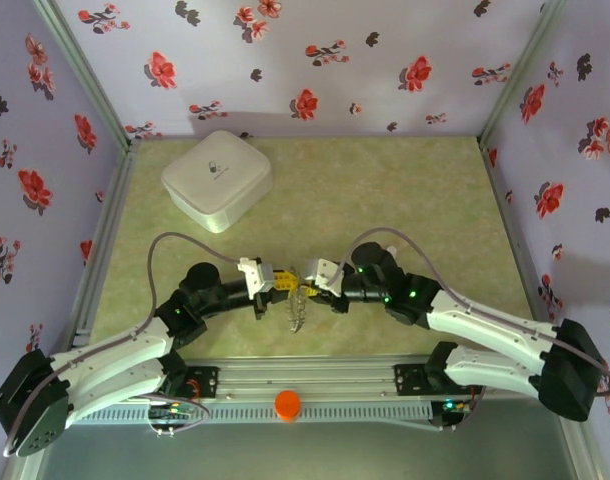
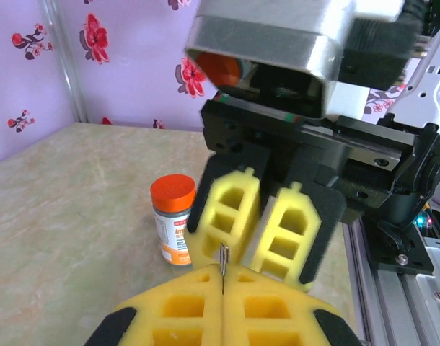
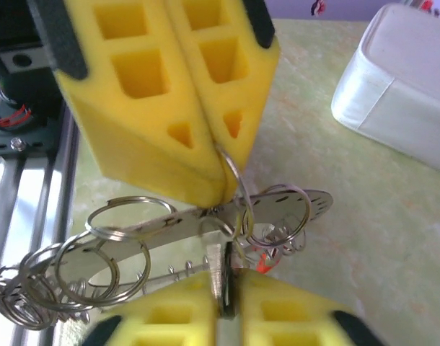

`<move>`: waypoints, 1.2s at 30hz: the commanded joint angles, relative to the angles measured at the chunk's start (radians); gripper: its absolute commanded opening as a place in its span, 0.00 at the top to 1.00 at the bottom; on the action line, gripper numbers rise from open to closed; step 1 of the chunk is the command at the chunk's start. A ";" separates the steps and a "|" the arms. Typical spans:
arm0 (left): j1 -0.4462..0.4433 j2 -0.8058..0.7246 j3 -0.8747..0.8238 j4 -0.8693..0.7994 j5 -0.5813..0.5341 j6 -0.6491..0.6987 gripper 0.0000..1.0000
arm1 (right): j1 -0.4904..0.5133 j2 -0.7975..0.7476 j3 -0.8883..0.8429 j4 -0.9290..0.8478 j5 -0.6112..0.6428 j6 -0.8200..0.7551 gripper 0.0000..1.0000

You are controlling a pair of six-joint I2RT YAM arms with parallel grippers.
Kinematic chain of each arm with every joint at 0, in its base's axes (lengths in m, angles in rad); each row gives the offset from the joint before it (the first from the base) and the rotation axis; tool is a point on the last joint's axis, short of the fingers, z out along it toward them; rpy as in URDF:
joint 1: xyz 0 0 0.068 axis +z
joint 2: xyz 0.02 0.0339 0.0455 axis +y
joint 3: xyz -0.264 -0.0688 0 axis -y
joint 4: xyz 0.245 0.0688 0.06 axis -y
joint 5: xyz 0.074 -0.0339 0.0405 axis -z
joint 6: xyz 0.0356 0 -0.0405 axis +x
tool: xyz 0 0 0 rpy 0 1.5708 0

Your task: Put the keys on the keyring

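Observation:
My left gripper [image 2: 223, 280] is shut on the keyring [image 2: 223, 261], a thin metal ring seen edge-on between its yellow foam pads. In the right wrist view that keyring [image 3: 233, 170] sticks out below the left gripper [image 3: 221, 186]. A flat holed metal strip [image 3: 306, 205] with several split rings hangs from it. My right gripper [image 3: 224, 282] faces it tip to tip, slightly open and opening around a key [image 3: 221, 268] with a silver blade and a dark part. A red bit [image 3: 262, 262] shows behind the rings. Seen from above, the left gripper [image 1: 283, 281] and right gripper [image 1: 310, 277] meet mid-table.
A white square box [image 1: 217, 178] stands at the back left of the green table. An orange-capped pill bottle [image 2: 173, 220] stands on the table behind the right arm. Floral walls close in the left, back and right sides.

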 commanded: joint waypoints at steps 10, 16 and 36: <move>-0.013 0.021 0.017 0.089 0.024 0.134 1.00 | 0.006 -0.151 0.003 -0.038 -0.046 0.066 0.71; -0.016 0.039 0.021 0.103 0.040 0.127 1.00 | 0.007 -0.091 -0.008 0.077 -0.044 0.092 0.73; -0.021 0.011 0.008 0.106 0.061 0.105 1.00 | 0.009 -0.065 -0.013 0.082 -0.087 0.112 0.94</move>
